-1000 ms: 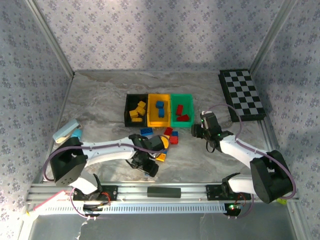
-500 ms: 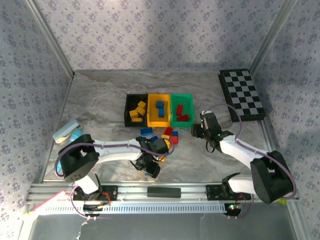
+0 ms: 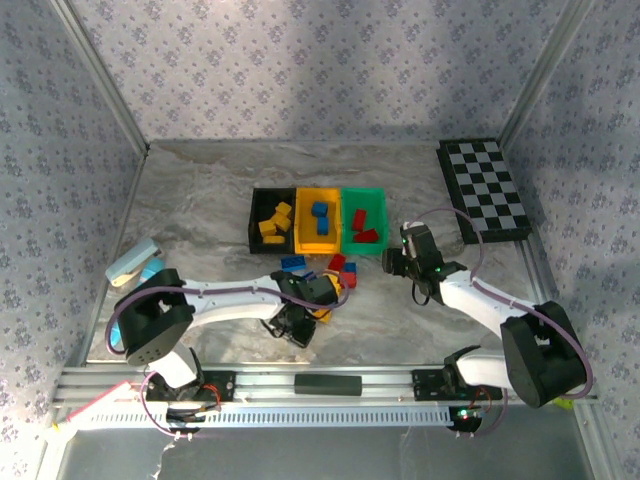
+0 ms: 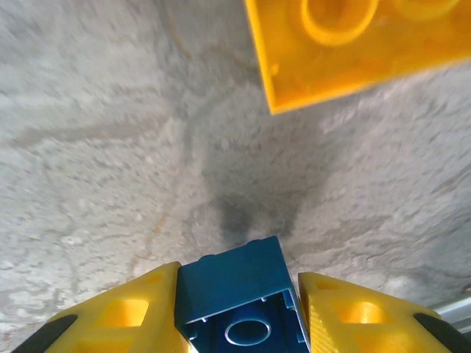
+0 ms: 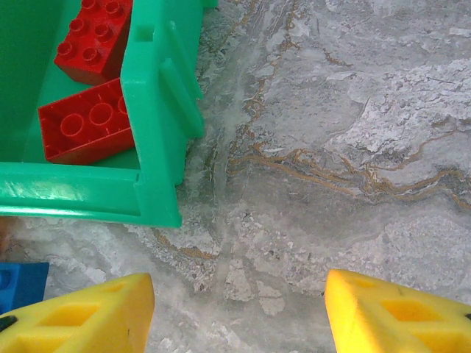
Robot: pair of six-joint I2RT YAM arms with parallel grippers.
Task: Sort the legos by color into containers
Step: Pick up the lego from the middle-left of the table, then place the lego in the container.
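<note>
Left wrist view: left end effector (image 4: 237, 276) clenched on small blue studded plastic brick (image 4: 235, 301), over grey marbled counter (image 4: 110, 147) | larger yellow studded plastic brick (image 4: 353, 44) lies ahead, apart | right wrist view: right end effector (image 5: 239, 301) released, fingers wide, near green open-topped plastic bin (image 5: 151, 147) holding two red studded bricks (image 5: 85, 129)

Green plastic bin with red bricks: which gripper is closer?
Right. The right gripper hovers off the green plastic bin's near right corner; the left gripper is farther off, to its near left, holding a blue plastic brick.
</note>
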